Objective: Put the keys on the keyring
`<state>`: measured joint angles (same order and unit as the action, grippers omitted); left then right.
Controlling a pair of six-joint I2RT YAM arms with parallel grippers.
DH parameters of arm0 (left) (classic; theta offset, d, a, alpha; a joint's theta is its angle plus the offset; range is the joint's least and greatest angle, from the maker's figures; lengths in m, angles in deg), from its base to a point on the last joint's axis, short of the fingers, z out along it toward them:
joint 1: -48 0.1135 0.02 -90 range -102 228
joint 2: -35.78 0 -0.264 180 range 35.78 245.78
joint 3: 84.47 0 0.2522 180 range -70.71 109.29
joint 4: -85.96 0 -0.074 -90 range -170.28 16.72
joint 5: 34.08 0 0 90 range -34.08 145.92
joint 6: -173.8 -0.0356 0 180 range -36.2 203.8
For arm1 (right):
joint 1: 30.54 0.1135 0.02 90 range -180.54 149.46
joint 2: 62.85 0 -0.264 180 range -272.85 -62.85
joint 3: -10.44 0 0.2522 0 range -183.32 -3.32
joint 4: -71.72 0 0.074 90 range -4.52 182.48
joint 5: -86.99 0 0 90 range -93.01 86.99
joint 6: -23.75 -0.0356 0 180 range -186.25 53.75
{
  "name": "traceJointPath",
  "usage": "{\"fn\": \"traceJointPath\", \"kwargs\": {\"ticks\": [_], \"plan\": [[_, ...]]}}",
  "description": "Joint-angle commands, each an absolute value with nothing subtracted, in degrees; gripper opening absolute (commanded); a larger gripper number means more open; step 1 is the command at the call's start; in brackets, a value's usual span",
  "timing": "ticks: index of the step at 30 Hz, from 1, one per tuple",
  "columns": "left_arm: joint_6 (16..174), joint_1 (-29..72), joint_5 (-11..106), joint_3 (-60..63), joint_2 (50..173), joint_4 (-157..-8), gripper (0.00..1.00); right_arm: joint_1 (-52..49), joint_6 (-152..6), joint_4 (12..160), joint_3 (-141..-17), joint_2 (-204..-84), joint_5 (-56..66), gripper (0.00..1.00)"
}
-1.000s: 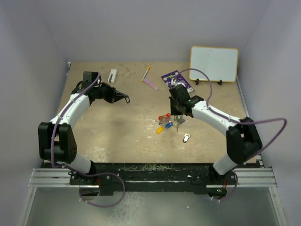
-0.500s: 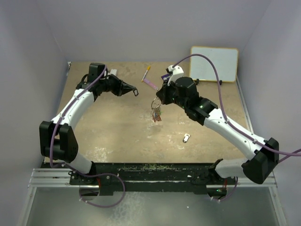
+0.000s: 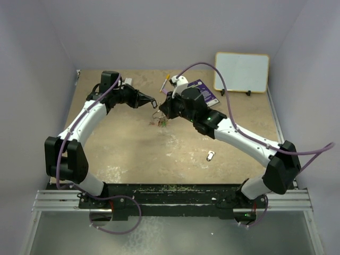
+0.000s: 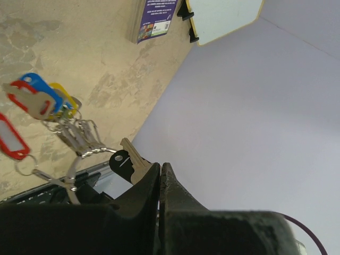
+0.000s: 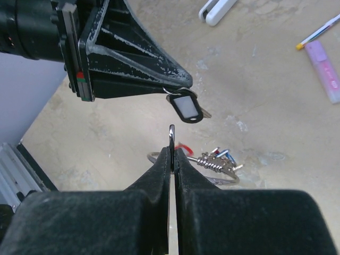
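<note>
Right wrist view: left fingers (image 5: pixel 149 69) clamp a black-tagged key (image 5: pixel 186 106); right fingers (image 5: pixel 155 179) clamp the keyring (image 5: pixel 220 179). Tagged keys (image 4: pixel 37 98) hang from it.

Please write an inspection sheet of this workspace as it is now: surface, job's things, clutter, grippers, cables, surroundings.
Surface: tan table, mottled.
Job's things: keyring held in the air with a bunch of tagged keys hanging from it; black-tagged key off the ring; white-tagged key lying on the table.
Clutter: purple card, pen, pink highlighter, white object.
Grippers: left gripper shut on the black-tagged key; right gripper shut on the keyring.
Cables: purple cables looping along both arms.
Surroundings: whiteboard at back right; plain walls.
</note>
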<state>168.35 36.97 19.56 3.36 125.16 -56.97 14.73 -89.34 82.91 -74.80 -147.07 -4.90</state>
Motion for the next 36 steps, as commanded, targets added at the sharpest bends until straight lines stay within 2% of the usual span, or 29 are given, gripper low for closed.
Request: {"fn": "traceJointPath", "kwargs": {"ticks": [1,14,36], "plan": [[173.6,36.7,19.8,5.8,124.6,-57.9,0.04,15.8,-90.7,76.2,-79.3,-148.3,-5.9,0.0],[174.7,36.5,19.8,5.1,123.7,-57.6,0.04,16.6,-91.4,75.6,-83.0,-151.9,-10.1,0.0],[176.4,36.1,19.4,5.8,123.4,-58.7,0.04,16.6,-93.2,74.7,-84.1,-155.2,-9.7,0.0]]}}
